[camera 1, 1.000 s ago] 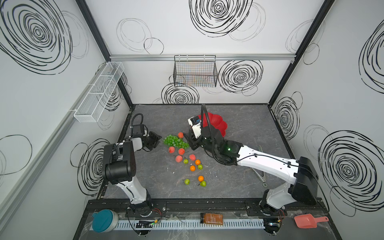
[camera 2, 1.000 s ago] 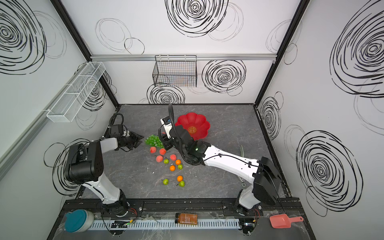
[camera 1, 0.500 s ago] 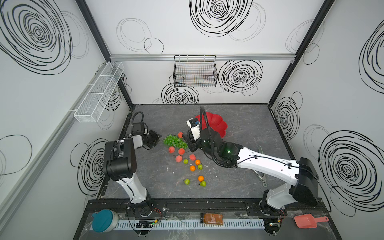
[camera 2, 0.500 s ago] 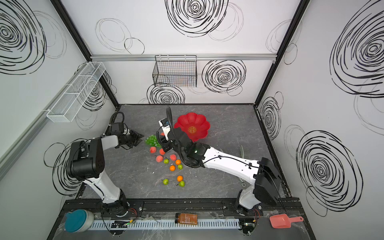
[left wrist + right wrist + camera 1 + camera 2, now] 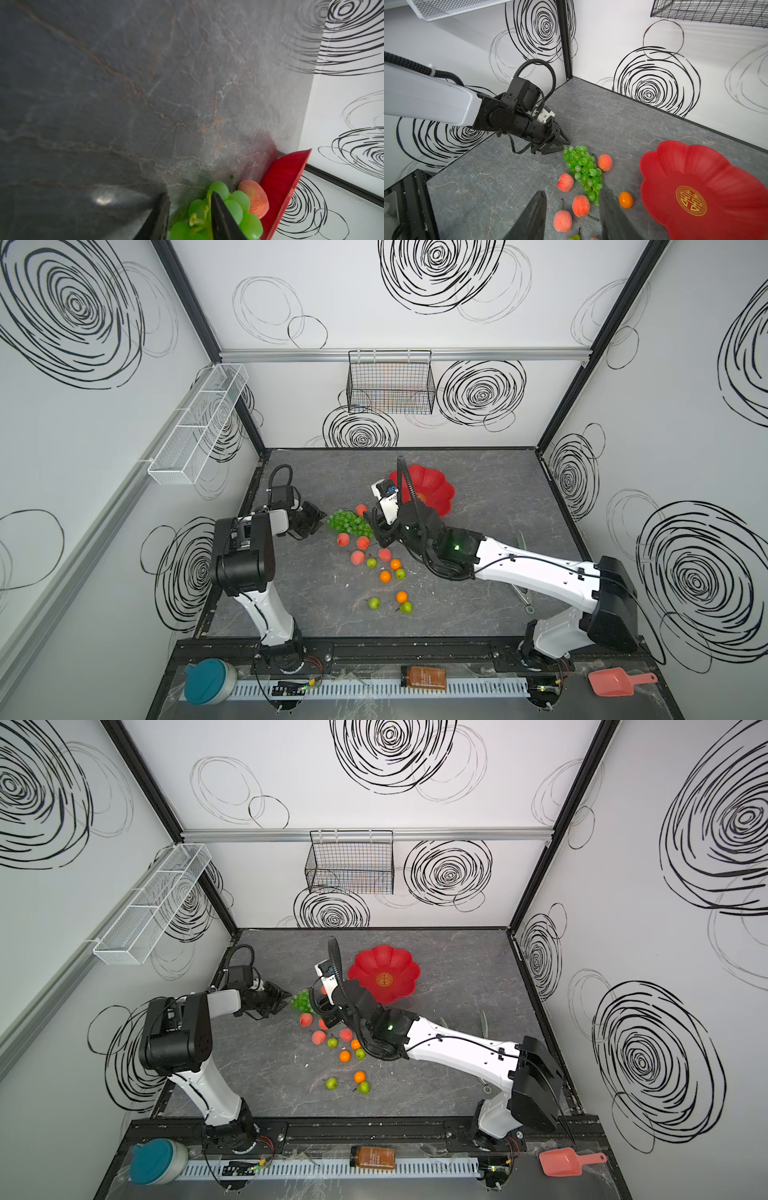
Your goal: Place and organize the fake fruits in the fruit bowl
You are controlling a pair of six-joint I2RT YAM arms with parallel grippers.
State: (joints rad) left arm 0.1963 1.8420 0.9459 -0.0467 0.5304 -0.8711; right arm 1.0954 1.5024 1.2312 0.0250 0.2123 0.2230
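The fake fruits lie loose on the grey table, left of the red flower-shaped fruit bowl [image 5: 436, 493] [image 5: 695, 166], which holds nothing. They are a bunch of green grapes [image 5: 349, 522] [image 5: 581, 164], several peaches [image 5: 363, 542], oranges [image 5: 385, 576] and green apples [image 5: 374, 603]. My left gripper [image 5: 309, 522] [image 5: 189, 194] lies low and open at the grapes' left end, a few grapes [image 5: 197, 207] between its fingers, untouched by one finger. My right gripper [image 5: 378, 534] [image 5: 573, 192] hangs open above two peaches [image 5: 581, 205], gripping nothing.
Pale-green tongs [image 5: 521, 539] lie under the right arm. A black wire basket [image 5: 390, 383] hangs on the back wall and a white wire shelf [image 5: 195, 427] on the left wall. A pink scoop [image 5: 615, 682], a bottle [image 5: 423, 677] and a teal tub [image 5: 205, 681] sit on the front ledge.
The left gripper has edged right, up to the end of the grape bunch. The right arm has moved a little left and toward the front. No fruit has moved.
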